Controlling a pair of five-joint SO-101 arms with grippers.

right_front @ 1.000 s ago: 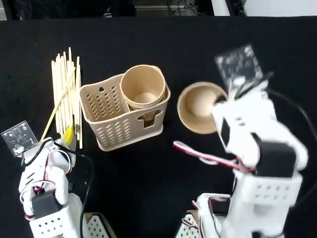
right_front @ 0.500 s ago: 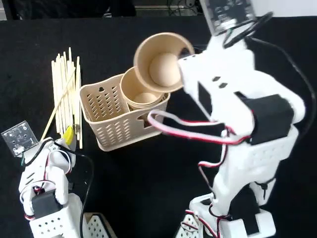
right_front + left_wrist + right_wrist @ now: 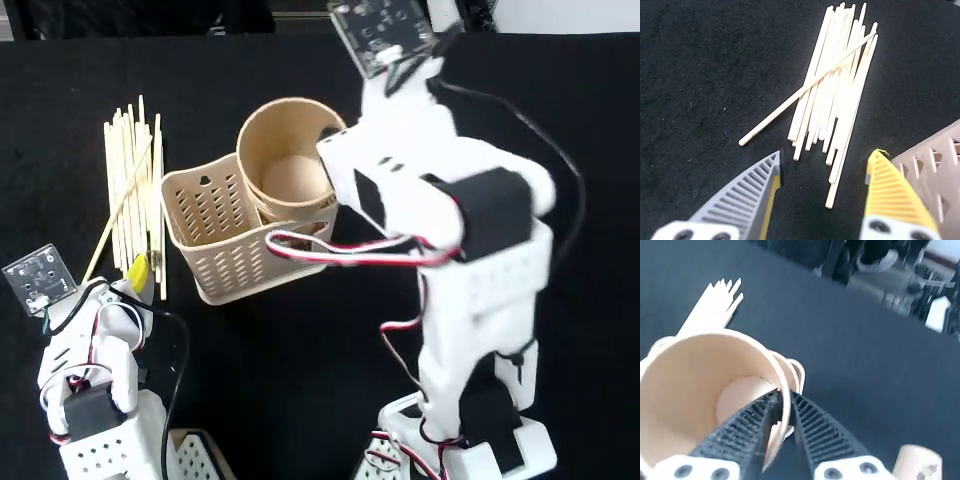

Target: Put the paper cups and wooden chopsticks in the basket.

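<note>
We see the right gripper [image 3: 785, 394] clenched on the rim of 1 tan paper cup [image 3: 288, 150], mouth up, over the beige slotted plastic basket [image 3: 222, 255]; left gripper [image 3: 826, 153] released near pale wooden chopsticks [image 3: 832, 85].

Room over table [image 3: 285, 375] in front of basket [image 3: 215, 250]; paper cup [image 3: 272, 128] and right gripper [image 3: 784, 397] above it

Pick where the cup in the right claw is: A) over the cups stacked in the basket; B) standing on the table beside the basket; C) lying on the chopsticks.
A: the right claw grips the paper cup by its rim over the stacked cups in the basket.
</note>
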